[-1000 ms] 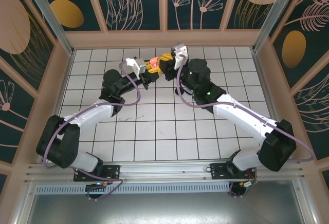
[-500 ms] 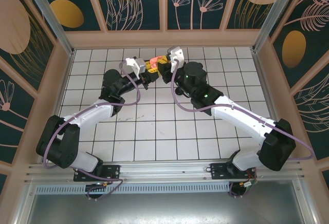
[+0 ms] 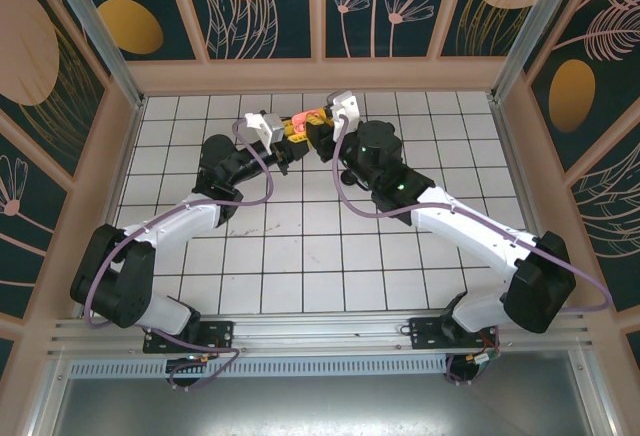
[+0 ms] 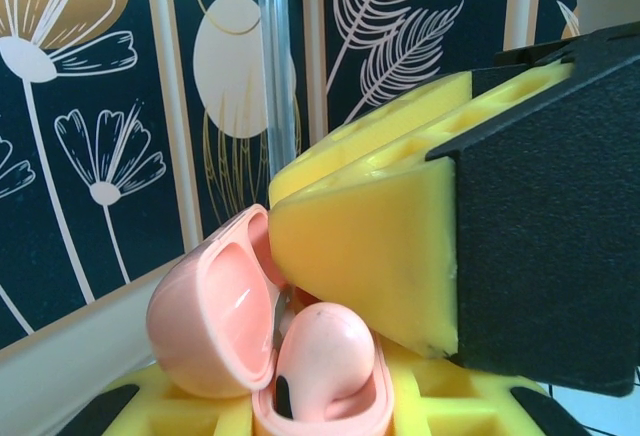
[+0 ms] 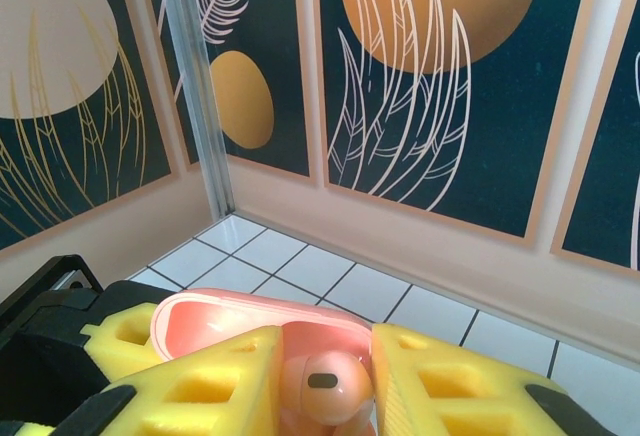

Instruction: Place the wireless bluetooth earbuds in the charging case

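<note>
The right gripper (image 3: pixel 319 124) is at upper centre of the top view, meeting the left gripper (image 3: pixel 291 130), which pinches the open salmon charging case (image 4: pixel 205 321). The salmon earbud (image 5: pixel 322 384) sits in the case between the right fingers. I cannot tell if they grip it, so insertion seems nearly done.

At far centre the open charging case (image 4: pixel 205 326) is hemmed in by the yellow fingers (image 5: pixel 215 386) of the right gripper (image 5: pixel 325 386). Passage is left over the near table (image 3: pixel 320 256) between the left arm (image 3: pixel 180 221) and right arm (image 3: pixel 470 231).
</note>
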